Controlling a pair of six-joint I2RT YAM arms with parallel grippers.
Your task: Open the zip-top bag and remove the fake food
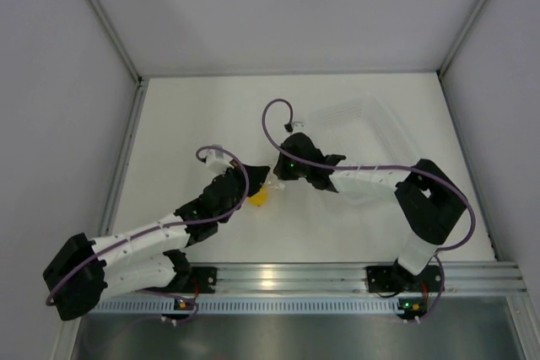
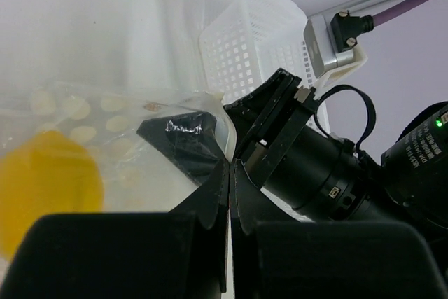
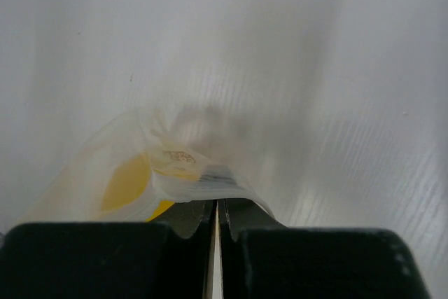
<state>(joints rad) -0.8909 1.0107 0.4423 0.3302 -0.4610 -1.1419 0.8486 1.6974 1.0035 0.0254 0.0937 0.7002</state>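
zip-top bag [image 1: 268, 185]: just left of tray [image 1: 342, 112], strung between both claws, maybe off the tabletop [image 1: 194, 115]
fake food [image 1: 258, 197]: yellow, inside bag
left claw [image 2: 229, 169]: pressed together, pinching bag edge
right claw [image 3: 217, 206]: pinching bag's tray-side lip

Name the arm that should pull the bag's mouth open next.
Right, probably: the right hand is shut on the zip-top bag's rim, bare table beyond. The left hand, also clamped, can anchor by the fake food.
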